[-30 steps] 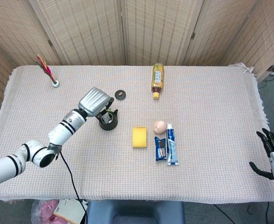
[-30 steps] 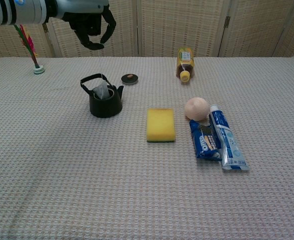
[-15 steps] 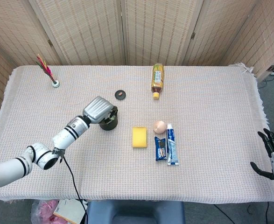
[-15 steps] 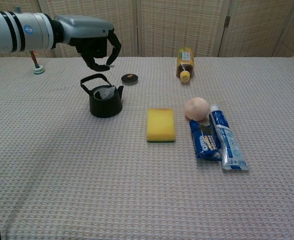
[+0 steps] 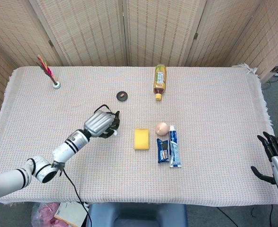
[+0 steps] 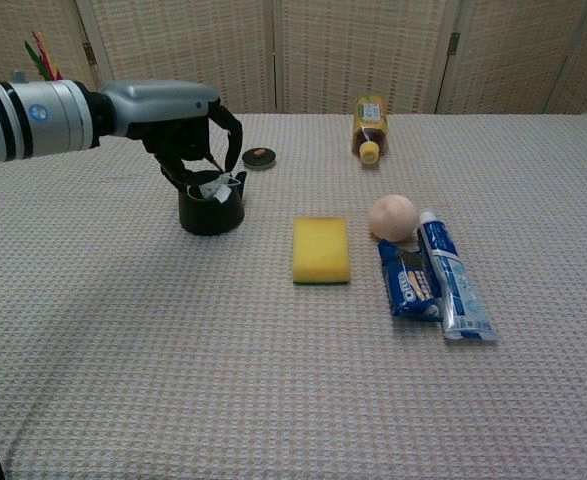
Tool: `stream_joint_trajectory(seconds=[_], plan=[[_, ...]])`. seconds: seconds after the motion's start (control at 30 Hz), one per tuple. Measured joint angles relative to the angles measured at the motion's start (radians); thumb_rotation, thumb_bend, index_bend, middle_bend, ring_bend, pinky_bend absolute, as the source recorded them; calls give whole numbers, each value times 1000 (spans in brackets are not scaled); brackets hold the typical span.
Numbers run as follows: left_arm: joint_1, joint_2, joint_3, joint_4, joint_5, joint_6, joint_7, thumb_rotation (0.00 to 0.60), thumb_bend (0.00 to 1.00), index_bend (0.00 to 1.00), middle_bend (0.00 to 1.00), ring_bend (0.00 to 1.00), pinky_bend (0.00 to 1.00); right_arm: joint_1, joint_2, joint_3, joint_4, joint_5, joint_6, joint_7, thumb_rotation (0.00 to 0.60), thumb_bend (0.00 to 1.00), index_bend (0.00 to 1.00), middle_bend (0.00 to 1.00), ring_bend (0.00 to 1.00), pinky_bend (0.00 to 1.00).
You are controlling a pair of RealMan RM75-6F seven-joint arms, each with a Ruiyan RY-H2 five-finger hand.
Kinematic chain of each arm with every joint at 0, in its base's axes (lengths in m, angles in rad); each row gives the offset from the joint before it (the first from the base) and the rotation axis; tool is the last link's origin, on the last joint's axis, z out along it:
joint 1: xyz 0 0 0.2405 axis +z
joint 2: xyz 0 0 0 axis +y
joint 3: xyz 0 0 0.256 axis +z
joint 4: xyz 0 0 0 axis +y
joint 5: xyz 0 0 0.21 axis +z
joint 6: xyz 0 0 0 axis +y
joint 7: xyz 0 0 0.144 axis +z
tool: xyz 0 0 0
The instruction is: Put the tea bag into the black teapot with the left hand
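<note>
— Woven screens (image 5: 143,28) stand behind our table (image 5: 214,94), which is covered in a pale knitted cloth. Where is our left hand (image 6: 188,135)?

— Directly over the black teapot (image 6: 211,205), low enough that its dark fingers (image 6: 231,128) curl down around the pot's handle and mouth. From the head view the silver back of the hand covers most of the pot.

— And the tea bag (image 6: 214,187)?

— We see it in the chest view, pale and crumpled, sitting in the teapot's opening just under our fingertips. Whether the fingers pinch it or only hang above it, we cannot tell.

— What about our right hand (image 5: 277,158)?

— It shows only in the head view, beyond the table's right edge, fingers spread apart and holding nothing.

— What else is lying around?

— The small round lid (image 6: 259,156) lies just behind the pot. A yellow sponge (image 6: 321,248) lies to the pot's right, then a peach-coloured ball (image 6: 393,216) touching a toothpaste tube (image 6: 455,276), with a blue snack packet (image 6: 408,280) beside them. A bottle (image 6: 369,125) with a yellow cap lies on its side farther back, and a feathered shuttlecock (image 5: 49,71) stands at the far left corner.
</note>
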Motion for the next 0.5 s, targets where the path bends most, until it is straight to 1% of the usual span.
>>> stream_joint_trajectory(seconds=[0.03, 0.07, 0.1, 0.2, 0.23, 0.37, 0.5], plan=[[2, -2, 1, -8, 0, 3, 5, 600, 390, 431, 1000, 1000, 1000, -2, 0, 0, 0, -3, 6, 1, 600, 182, 0, 0, 0, 0], [4, -3, 2, -15, 1, 6, 13, 600, 363, 379, 1000, 1000, 1000, -5, 0, -1, 0, -6, 12, 3, 600, 182, 0, 0, 0, 0], [6, -5, 4, -23, 1, 8, 24, 600, 325, 283, 1000, 1000, 1000, -7, 1, -1, 0, -8, 15, 4, 600, 182, 0, 0, 0, 0], [8, -9, 6, -44, -4, 9, 63, 600, 260, 78, 1000, 1000, 1000, -8, 2, -3, 1, -13, 17, 6, 600, 182, 0, 0, 0, 0], [8, -11, 5, -52, -8, 8, 76, 600, 254, 55, 1000, 1000, 1000, -9, 3, -4, 1, -17, 19, 7, 600, 182, 0, 0, 0, 0], [12, -8, 2, -98, -29, 8, 120, 600, 252, 46, 1000, 1000, 1000, -17, 6, -7, 2, -29, 39, 18, 600, 184, 0, 0, 0, 0], [24, 25, 0, -162, -51, 12, 156, 600, 252, 27, 1000, 1000, 1000, -22, 8, -11, 6, -43, 48, 28, 600, 185, 0, 0, 0, 0]])
